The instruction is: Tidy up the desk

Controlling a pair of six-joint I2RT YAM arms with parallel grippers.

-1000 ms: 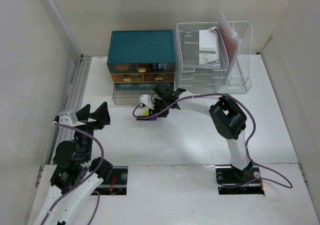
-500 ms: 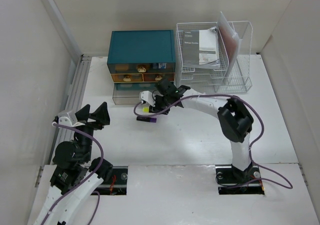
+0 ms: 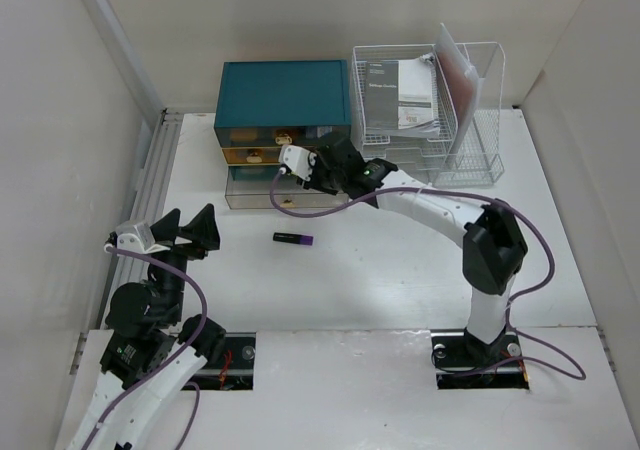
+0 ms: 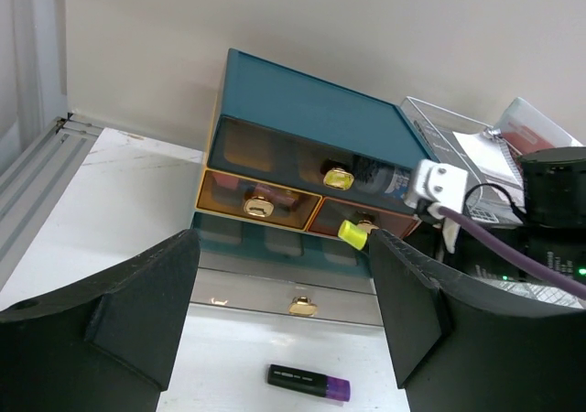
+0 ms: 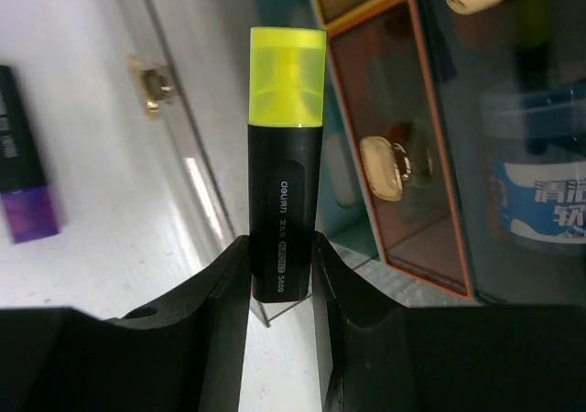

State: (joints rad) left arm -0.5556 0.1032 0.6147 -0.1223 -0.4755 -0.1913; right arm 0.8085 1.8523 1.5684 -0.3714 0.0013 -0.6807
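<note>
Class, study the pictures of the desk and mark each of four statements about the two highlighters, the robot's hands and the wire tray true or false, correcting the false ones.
1. The right hand grips a yellow-capped highlighter. True.
2. The purple-capped highlighter lies inside a drawer. False: it lies on the table, in front of the drawer unit.
3. The left hand holds a pen. False: it is open and empty.
4. Papers rest in the wire tray. True.
</note>
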